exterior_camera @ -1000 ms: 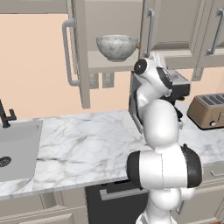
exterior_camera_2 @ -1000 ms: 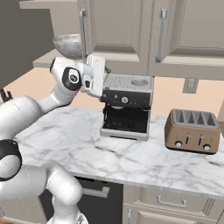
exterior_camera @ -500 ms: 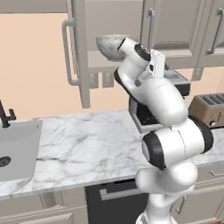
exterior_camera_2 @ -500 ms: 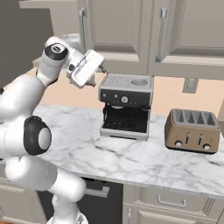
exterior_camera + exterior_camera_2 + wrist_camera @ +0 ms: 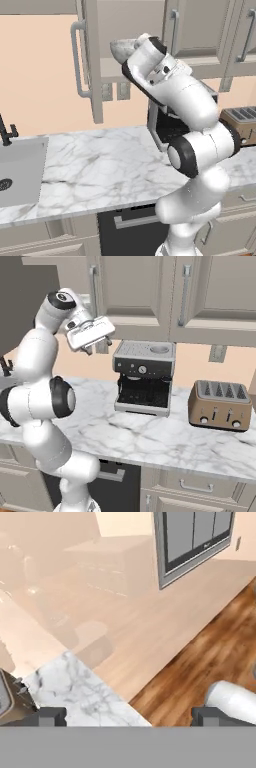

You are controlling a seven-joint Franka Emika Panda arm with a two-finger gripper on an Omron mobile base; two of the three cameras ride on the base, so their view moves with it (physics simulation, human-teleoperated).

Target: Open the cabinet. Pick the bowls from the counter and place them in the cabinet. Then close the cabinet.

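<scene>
- Dark finger tips [image 5: 50, 716] sit far apart at the bottom of the hand view, so the gripper [image 5: 95, 347] is wide open with nothing between the fingers and nothing touching them.
- It hangs just outside the cabinet [image 5: 150, 30], level with its bottom edge in the right base view, probably to keep clear of the doors.
- Grey-white marbled bowl [image 5: 121, 49] rests inside the cabinet on its floor, partly hidden behind the arm; I judge it already put away.
- Left door [image 5: 90, 55] stands swung out from the cabinet, giving access.
- Below the cabinet, the counter [image 5: 95, 165] holds no bowl that I can see; the tan one I cannot find.
</scene>
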